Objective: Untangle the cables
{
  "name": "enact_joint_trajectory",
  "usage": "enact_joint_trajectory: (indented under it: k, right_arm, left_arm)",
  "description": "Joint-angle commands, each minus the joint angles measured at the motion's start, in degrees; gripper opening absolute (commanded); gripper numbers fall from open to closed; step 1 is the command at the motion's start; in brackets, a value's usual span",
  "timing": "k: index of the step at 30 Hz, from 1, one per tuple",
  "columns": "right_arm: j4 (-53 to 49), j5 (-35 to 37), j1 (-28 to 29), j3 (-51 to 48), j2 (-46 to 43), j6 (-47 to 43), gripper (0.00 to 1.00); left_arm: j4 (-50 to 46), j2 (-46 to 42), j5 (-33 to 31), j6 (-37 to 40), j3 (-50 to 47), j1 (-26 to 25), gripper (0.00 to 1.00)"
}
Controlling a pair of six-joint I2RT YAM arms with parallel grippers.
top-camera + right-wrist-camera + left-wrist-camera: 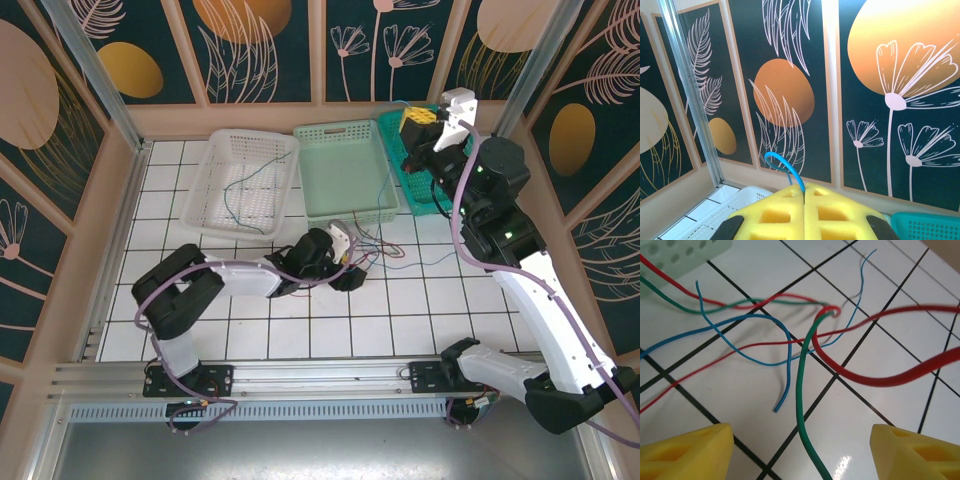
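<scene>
The cables (388, 246) lie in a loose heap near the middle of the tabletop (330, 320), just in front of the near right corner of the pale green basket (345, 150). Their strands trail mostly sideways, toward the tabletop's right edge. Close up, a green cable (800, 390) runs away from the camera and bends over to meet a red cable (875, 377), which sweeps off to the right. Thinner red strands and two blue cables (762, 320) cross one another over the tiles to the left.

Along the far edge stand three baskets. The white basket (225, 150), toward the far left corner, holds a thin green and blue wire (245, 190). A fine strand crosses the right side of the pale green basket; its colour cannot be told. The teal basket (412, 188), toward the far right corner, is largely covered by the right arm.

The left arm (240, 278) stretches low across the tabletop from its base to the heap. Its jaws stand wide apart above the green cable, touching nothing, and the yellow pads (687, 452) flank the strand.

The right arm (510, 240) rears up over the teal basket. Its jaws are pressed together on a blue cable end (785, 165), which curls up and leftward out of the seam.
</scene>
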Motion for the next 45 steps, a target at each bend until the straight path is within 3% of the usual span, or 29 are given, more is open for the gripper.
enact_joint_trajectory:
  k: [1, 7, 15, 21, 25, 27, 29, 35, 45]
  right_arm:
    - [1.09, 0.45, -1.05, 0.10, 0.21, 1.90, 0.00]
    - [1.10, -0.03, -2.88, 0.98, 0.13, 5.64, 0.00]
    - [0.82, 0.44, -3.53, 2.01, 0.44, 8.28, 0.00]
    - [1.37, -0.40, -3.98, 2.03, 1.31, 9.49, 0.00]
    - [-0.23, 3.94, -4.16, 2.83, 1.62, 5.96, 0.00]
    - [-4.03, 11.78, -4.25, 4.07, 2.76, 1.84, 0.00]
    - [-8.52, 16.70, -4.51, 5.66, 4.46, 0.24, 0.00]
    - [-4.92, 10.78, -5.38, 1.17, 2.69, 2.75, 0.00]
    - [0.16, -1.02, -9.19, 2.48, 8.39, 6.82, 0.00]
  left_arm:
    - [4.94, -5.80, -3.23, 1.60, -4.45, -0.20, 0.73]
    - [5.53, -8.72, -4.97, 3.70, -6.84, -0.26, 0.77]
    - [19.33, -7.56, 0.80, -2.72, -10.92, -0.22, 0.78]
    - [22.12, -7.23, 4.66, -2.69, -10.47, -0.20, 0.81]
    - [18.84, -6.97, -1.29, -3.03, -9.98, -0.20, 0.81]
    - [15.68, -7.13, -5.95, -3.45, -9.32, -0.22, 0.81]
    - [15.21, -7.23, -6.36, -3.28, -9.07, -0.24, 0.83]
    - [14.95, -7.40, -7.69, -3.75, -7.32, -0.20, 0.86]
    - [13.11, -16.66, -24.38, -4.74, -11.62, -0.20, 0.99]
